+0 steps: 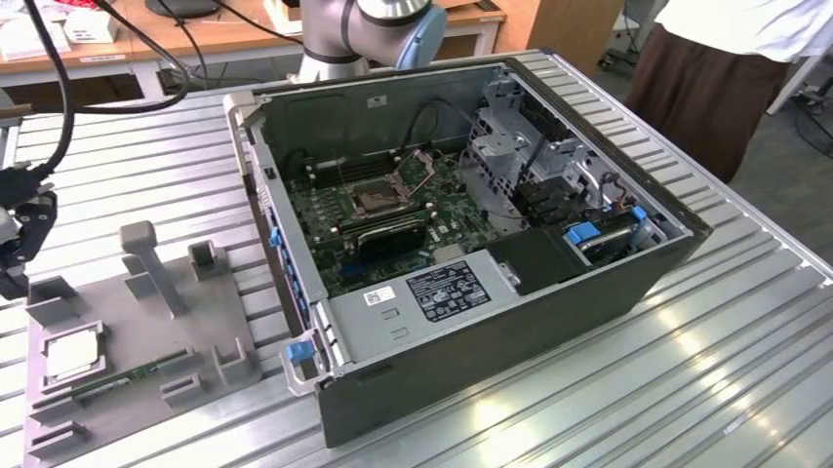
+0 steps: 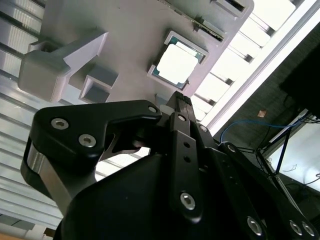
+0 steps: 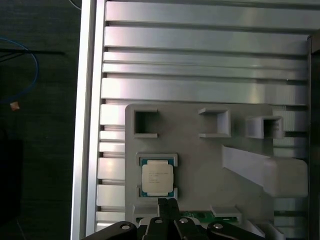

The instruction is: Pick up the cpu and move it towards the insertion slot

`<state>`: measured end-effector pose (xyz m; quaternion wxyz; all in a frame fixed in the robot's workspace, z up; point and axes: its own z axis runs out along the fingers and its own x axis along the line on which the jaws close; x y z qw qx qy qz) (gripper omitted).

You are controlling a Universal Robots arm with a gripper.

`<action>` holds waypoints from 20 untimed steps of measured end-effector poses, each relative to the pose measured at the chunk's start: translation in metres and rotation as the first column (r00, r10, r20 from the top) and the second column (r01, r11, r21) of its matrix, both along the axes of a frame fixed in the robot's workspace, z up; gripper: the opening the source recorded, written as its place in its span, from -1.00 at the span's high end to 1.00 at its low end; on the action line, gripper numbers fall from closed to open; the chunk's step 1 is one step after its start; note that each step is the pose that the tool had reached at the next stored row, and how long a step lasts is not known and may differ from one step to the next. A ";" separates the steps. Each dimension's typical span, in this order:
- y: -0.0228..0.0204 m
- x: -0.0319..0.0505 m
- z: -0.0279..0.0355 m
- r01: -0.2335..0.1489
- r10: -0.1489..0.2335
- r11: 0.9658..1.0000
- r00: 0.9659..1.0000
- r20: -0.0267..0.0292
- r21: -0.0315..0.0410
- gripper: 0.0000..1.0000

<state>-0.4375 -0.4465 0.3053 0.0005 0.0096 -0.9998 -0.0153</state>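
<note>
Cpu: the cpu (image 3: 157, 179) lies flat, silver face up, in its square pocket. Nothing touches it.
Tray: the grey tray (image 1: 195, 322) that holds it sits on the tabletop (image 1: 651, 390), at about 8 o'clock from the computer case (image 1: 521, 351) in the exterior view.
Neighbour: a green memory stick (image 3: 200, 217) lies in the same tray, just beside the cpu's pocket.
My pincer: my pincer (image 3: 168, 202) has its fingertips pressed together and grasps nothing. In both wrist views it hangs above the tray, near the cpu and the memory stick but apart from both.
Insertion slot: the insertion slot (image 1: 380, 200) sits on the green board inside the open case, with its dark centre showing inside the metal frame. It is at about 2 o'clock from the cpu in the exterior view, well apart, with the case wall between.
Done: as I judge it, only the approach; I am over the tray and close to the cpu.
Left: the whole pick, since the cpu is neither gripped nor lifted, and all of the carry toward the slot.
</note>
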 end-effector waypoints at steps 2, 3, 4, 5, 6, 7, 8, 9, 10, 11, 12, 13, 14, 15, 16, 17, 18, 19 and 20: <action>-0.0009 -0.0001 -0.0036 0.000 0.000 1.000 1.000 0.000 0.000 0.79; -0.0012 -0.0001 -0.0054 0.000 0.000 1.000 1.000 0.000 0.000 0.79; -0.0015 -0.0001 -0.0073 0.000 0.000 1.000 1.000 0.000 0.000 0.79; -0.0017 -0.0001 -0.0090 0.000 0.000 1.000 1.000 0.000 0.000 0.79; -0.0020 -0.0001 -0.0108 0.000 0.000 1.000 1.000 0.000 0.000 0.79; -0.0022 -0.0001 -0.0127 0.000 0.000 1.000 1.000 0.000 0.000 0.79; -0.0022 -0.0001 -0.0142 0.000 0.000 1.000 1.000 0.000 0.000 0.79; -0.0023 -0.0001 -0.0152 0.000 0.000 1.000 1.000 0.000 0.000 0.79; -0.0023 -0.0001 -0.0157 0.000 0.000 1.000 1.000 0.000 0.000 0.79; -0.0023 -0.0001 -0.0158 0.000 0.000 1.000 1.000 0.000 0.000 0.79; -0.0023 -0.0001 -0.0158 0.000 0.000 1.000 1.000 0.000 0.000 0.79; -0.0023 -0.0001 -0.0158 0.000 0.000 1.000 1.000 0.000 0.000 0.79; -0.0023 -0.0001 -0.0159 0.000 0.000 1.000 1.000 0.000 0.000 0.79; -0.0023 -0.0001 -0.0159 0.000 0.000 1.000 1.000 0.000 0.000 0.79; -0.0023 -0.0001 -0.0160 0.000 0.000 1.000 1.000 0.000 0.000 0.79; -0.0023 -0.0001 -0.0164 0.000 0.000 1.000 1.000 0.000 0.001 0.79; -0.0023 0.0000 -0.0174 0.000 0.000 1.000 1.000 0.000 0.001 0.79; -0.0023 -0.0001 -0.0184 0.000 0.000 1.000 1.000 0.000 0.001 0.79; -0.0023 -0.0001 -0.0194 0.000 0.000 1.000 1.000 0.000 0.000 0.79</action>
